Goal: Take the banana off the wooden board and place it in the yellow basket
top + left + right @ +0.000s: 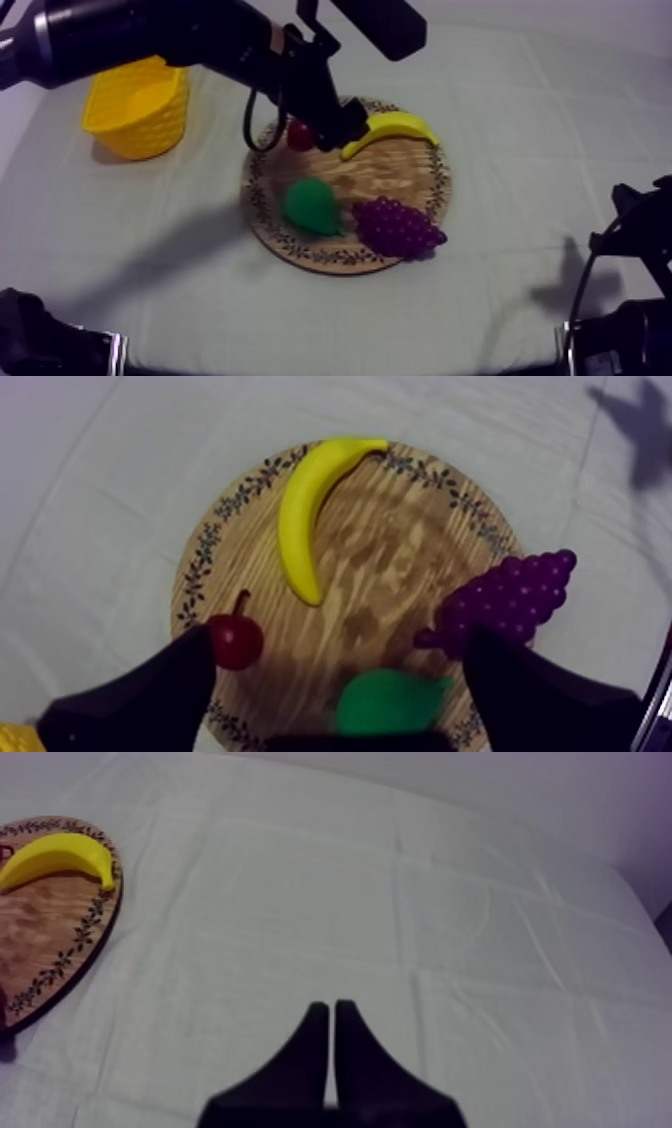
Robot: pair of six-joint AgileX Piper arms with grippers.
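1. While hovering over the board, fingers apart: left gripper, holding nothing.
2. Untouched on the board's rim: banana.
3. Remaining: grasp, lift, drop into basket.
4. Idle, fingers together: right gripper.

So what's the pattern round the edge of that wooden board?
Small dark leafy sprigs ringing the board, clearest in the left wrist view.

The banana is bright yellow, and the basket is yellow too. The board is light brown wood with visible grain, its rim ringed with a dark leafy pattern. The pear is green, the grapes purple, the small red fruit red with a dark stem. The cloth is plain grey-white.
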